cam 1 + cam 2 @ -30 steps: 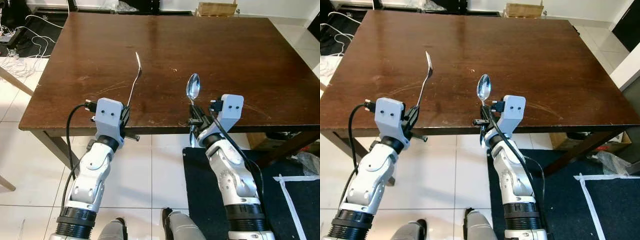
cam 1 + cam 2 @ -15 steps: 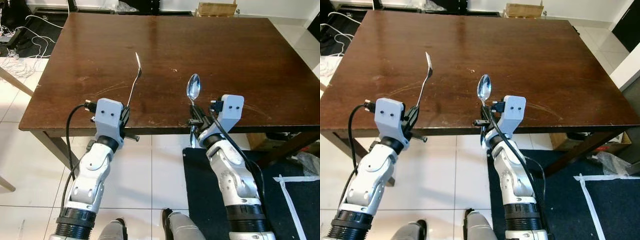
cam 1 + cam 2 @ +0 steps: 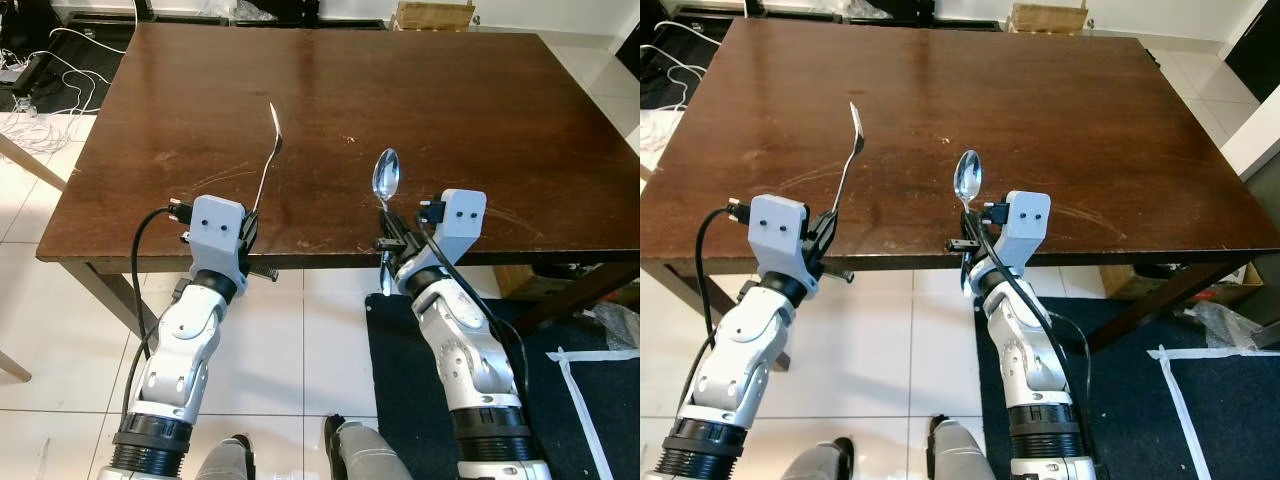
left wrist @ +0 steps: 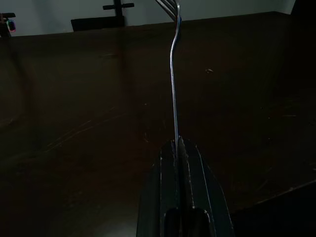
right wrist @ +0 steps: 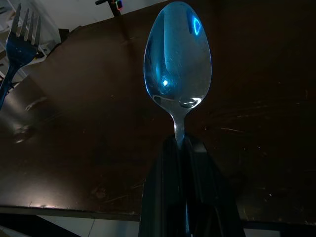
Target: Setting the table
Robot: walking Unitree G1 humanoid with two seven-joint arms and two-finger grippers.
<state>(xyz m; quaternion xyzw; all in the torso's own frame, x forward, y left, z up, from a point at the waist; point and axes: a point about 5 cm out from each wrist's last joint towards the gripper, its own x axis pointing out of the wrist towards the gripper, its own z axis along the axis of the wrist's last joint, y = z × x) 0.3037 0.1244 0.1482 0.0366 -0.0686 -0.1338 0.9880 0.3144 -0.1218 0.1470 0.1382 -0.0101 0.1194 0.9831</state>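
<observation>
My left gripper (image 3: pixel 250 222) is shut on the handle of a silver fork (image 3: pixel 269 160), held seen edge-on above the near left part of the dark wooden table (image 3: pixel 450 100). The fork's tines (image 4: pixel 170 4) point toward the far side. My right gripper (image 3: pixel 386 240) is shut on the handle of a silver spoon (image 3: pixel 385 178), its bowl (image 5: pixel 177 53) raised over the table's near edge. Both grippers hover at the front edge, fork to the left of spoon. The fork (image 5: pixel 17 37) also appears in the right wrist view.
The table top carries scratches and nothing else. White cables (image 3: pixel 50 100) lie on the tiled floor at far left. A cardboard box (image 3: pixel 433 17) sits beyond the table's far edge. A black mat with white tape (image 3: pixel 585 400) lies on the floor at right.
</observation>
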